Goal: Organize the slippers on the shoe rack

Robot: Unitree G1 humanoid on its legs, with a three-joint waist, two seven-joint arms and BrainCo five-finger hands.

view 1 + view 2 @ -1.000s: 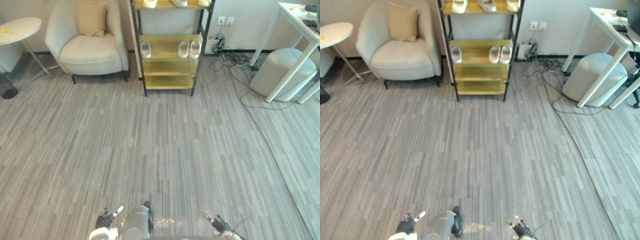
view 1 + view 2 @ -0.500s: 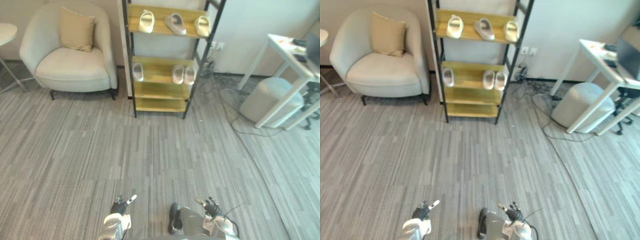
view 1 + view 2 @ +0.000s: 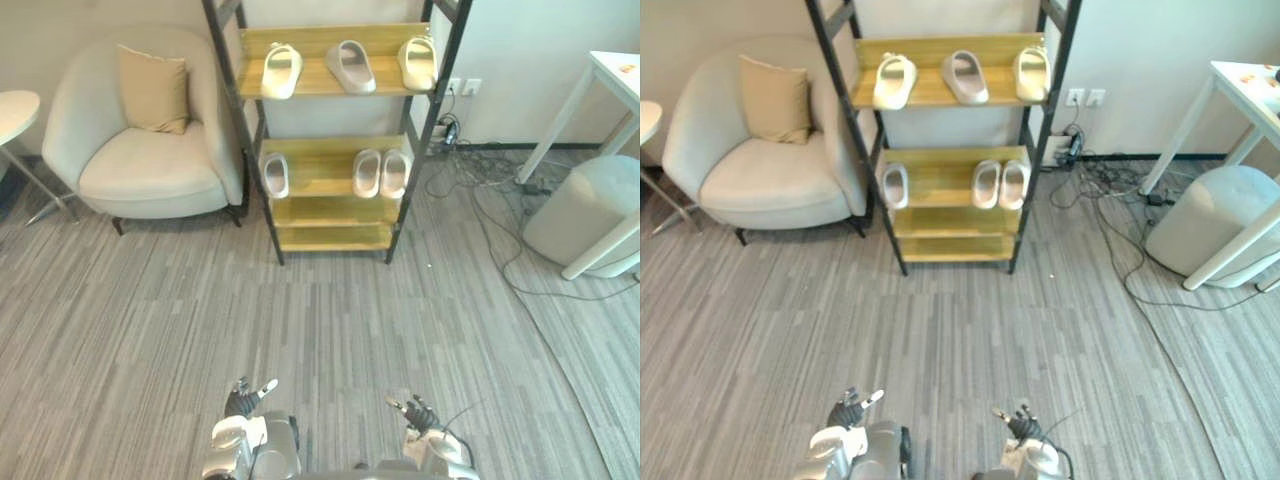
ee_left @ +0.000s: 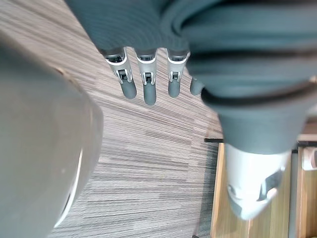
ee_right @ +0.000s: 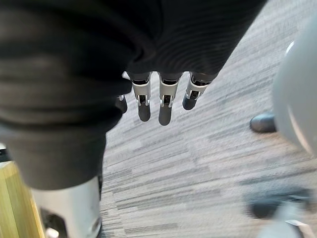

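A wooden shoe rack [image 3: 320,168] with a black frame stands against the wall, beside a cream armchair [image 3: 150,170]. Three pale slippers [image 3: 350,66] lie spread along its upper shelf. On the shelf below, a single slipper [image 3: 275,175] lies at the left and a pair [image 3: 381,173] sits side by side at the right. The left hand [image 3: 243,402] and right hand [image 3: 418,414] hang low over the grey carpet [image 3: 330,330], well away from the rack, fingers [image 4: 148,89] straight and relaxed, touching nothing. The camera has shifted since a second ago: the rack's upper shelf is now in full view.
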